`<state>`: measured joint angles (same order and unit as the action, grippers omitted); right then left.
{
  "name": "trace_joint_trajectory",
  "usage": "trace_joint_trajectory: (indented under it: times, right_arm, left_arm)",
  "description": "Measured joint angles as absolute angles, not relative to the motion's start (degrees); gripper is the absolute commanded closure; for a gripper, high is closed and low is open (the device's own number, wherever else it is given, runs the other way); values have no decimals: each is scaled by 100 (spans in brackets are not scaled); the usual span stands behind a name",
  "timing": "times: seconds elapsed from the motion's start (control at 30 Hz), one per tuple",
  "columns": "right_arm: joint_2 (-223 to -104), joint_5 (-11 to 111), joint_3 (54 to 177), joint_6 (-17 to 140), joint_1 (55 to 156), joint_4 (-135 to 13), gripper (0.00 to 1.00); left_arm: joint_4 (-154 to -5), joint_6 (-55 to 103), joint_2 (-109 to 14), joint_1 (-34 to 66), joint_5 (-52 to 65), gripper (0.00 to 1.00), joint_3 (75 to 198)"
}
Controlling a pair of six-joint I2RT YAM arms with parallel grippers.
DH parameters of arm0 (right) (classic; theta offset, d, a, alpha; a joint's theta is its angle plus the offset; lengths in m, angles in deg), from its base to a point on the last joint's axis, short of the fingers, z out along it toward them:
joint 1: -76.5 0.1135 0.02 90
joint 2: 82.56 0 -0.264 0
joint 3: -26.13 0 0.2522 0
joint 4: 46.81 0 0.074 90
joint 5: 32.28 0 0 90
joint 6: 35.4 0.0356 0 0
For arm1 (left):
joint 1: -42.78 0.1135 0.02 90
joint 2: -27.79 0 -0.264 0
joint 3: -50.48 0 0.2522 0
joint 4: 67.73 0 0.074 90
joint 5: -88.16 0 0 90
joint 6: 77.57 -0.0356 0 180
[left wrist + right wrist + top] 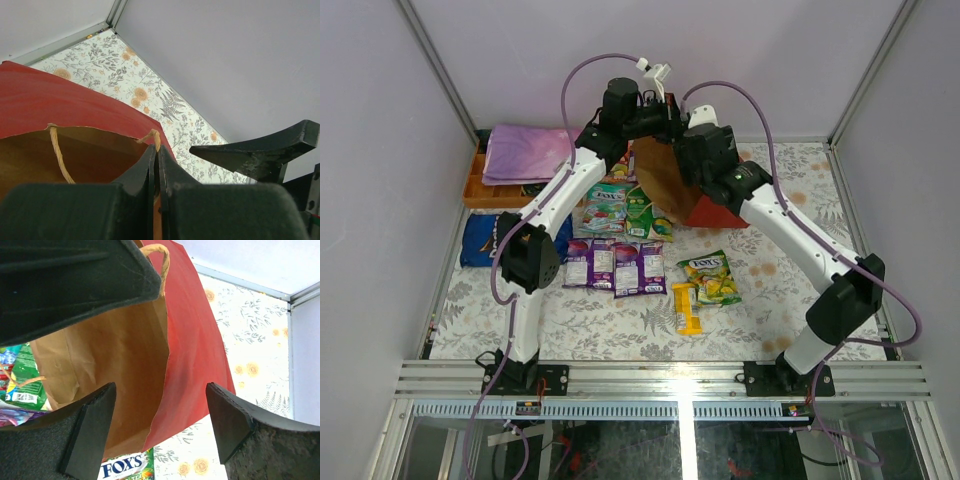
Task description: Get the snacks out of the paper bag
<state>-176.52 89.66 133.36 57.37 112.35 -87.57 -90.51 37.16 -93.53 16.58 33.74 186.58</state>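
The paper bag [672, 185], red outside and brown inside, hangs tilted above the back of the table. My left gripper [156, 146] is shut on its rim where a string handle [153, 135] comes out. My right gripper [160, 412] is open, and its fingers [92, 427] stand either side of the bag's [190, 335] side edge without pinching it. Snacks lie on the table: purple packets [615, 265], green packets [620, 210], a yellow-green Fox's packet [710, 277], an orange packet [687, 308] and a blue Doritos bag [480, 240]. The Fox's packet [125, 467] shows under the bag.
A folded purple-pink cloth [525, 152] lies on an orange tray [475, 190] at the back left. White walls close in the table on three sides. My right gripper's finger [260, 150] crosses the left wrist view close to the left gripper.
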Motion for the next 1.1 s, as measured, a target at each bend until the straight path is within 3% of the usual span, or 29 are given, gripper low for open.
trace_joint_trajectory:
  times: [0.37, 0.7, 0.77, 1.03, 1.07, 1.1]
  right_arm:
    - [-18119, 9622, 13183, 5381, 11218, -8536, 33]
    - [-18358, 9882, 13183, 5134, 10973, -8482, 94]
    - [-18362, 9912, 13183, 5092, 10940, -8447, 100]
    - [-18360, 9792, 13192, 5099, 10706, -8381, 100]
    - [-18360, 9718, 13192, 5127, 10628, -8381, 100]
    - [-18360, 9659, 13192, 5166, 10536, -8381, 100]
  left_arm:
    - [-9055, 3648, -9335, 1757, 3363, 100, 18525]
    - [-9060, 3585, -9333, 1792, 3374, 89, 18361]
    - [-9060, 3580, -9333, 1811, 3376, 85, 18361]
    - [-9064, 3545, -9294, 1899, 3376, 53, 18359]
    - [-9068, 3528, -9263, 1912, 3376, 34, 18359]
    - [-9068, 3528, -9226, 1931, 3374, 24, 18359]
